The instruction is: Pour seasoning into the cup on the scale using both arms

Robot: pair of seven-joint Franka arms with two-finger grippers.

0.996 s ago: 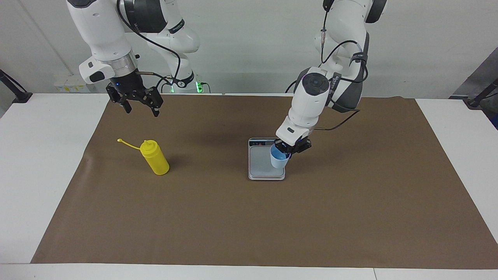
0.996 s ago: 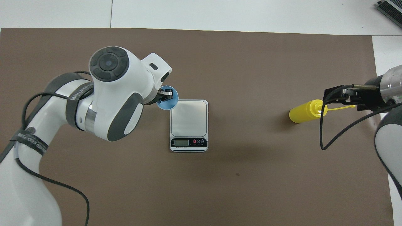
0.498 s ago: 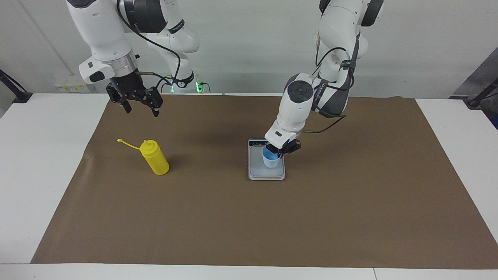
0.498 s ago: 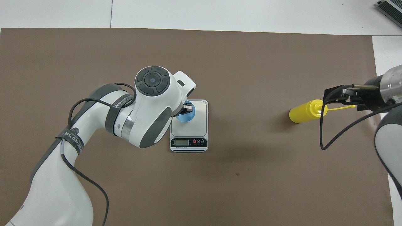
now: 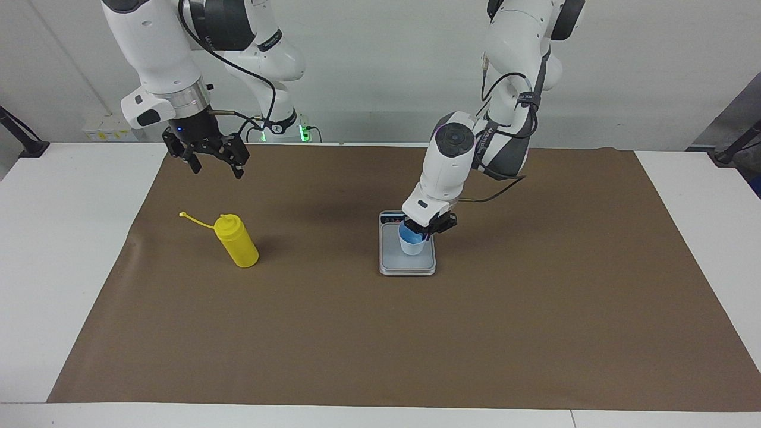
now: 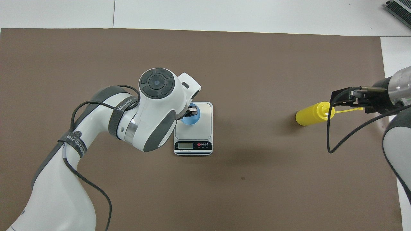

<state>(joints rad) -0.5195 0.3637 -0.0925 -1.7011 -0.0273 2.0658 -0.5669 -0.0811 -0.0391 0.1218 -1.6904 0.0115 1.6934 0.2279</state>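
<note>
So in the facing view we see the left hand (image 5: 423, 233) at frame centre, clamped on the rim of the blue cup (image 5: 411, 244), which sits on the scale (image 5: 406, 266). The right hand (image 5: 209, 159) hangs in the upper left with its fingers apart, holding nothing. The yellow seasoning bottle (image 5: 236, 241) stands on the brown mat (image 5: 416, 333) left of centre.

Overhead view: we've got the left hand (image 6: 191, 110) pinching the cup (image 6: 190, 119) over the scale (image 6: 193, 128) mid-frame. The right hand (image 6: 345, 98) sits at the right edge, over the bottle's (image 6: 313, 113) cap end.
</note>
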